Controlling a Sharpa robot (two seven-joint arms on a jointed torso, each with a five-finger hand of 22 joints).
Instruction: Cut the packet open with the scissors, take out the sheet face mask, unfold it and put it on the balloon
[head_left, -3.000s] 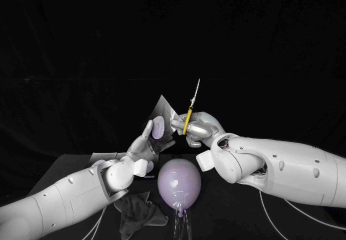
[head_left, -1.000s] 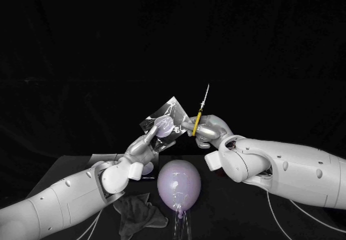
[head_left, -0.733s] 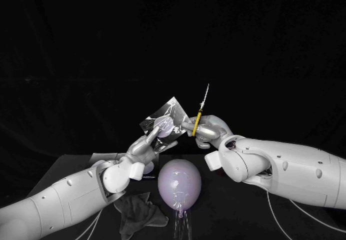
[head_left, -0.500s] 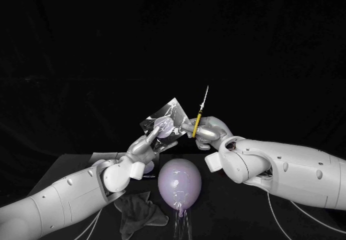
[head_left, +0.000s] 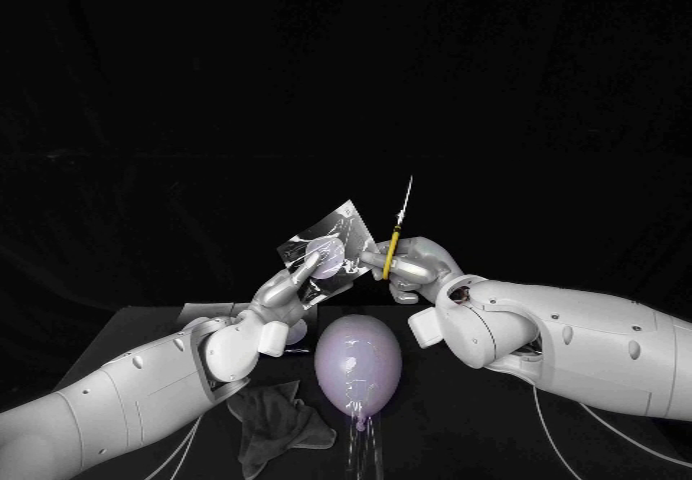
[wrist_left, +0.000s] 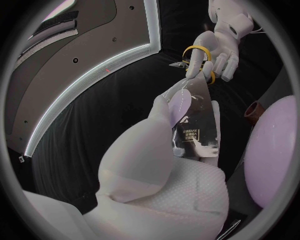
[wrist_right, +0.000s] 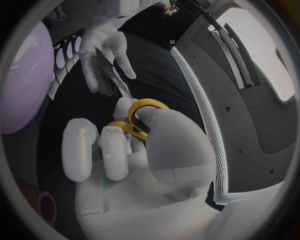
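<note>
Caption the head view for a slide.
Left hand holds the packet up while right hand holds scissors beside it, above the balloon.

Lilac balloon (head_left: 356, 370); yellow-handled scissors (head_left: 394, 240); silvery packet (head_left: 340, 226) (dark print, seemingly).

The packet (wrist_left: 200, 120) carries a dark block of small pale print in the left wrist view, seemingly a few short lines. The letters are too small to read, and no word or number can be made out.

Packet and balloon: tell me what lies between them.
Head view: a bare dark gap separates packet from balloon; the left hand gripping the packet sits beside it.
</note>
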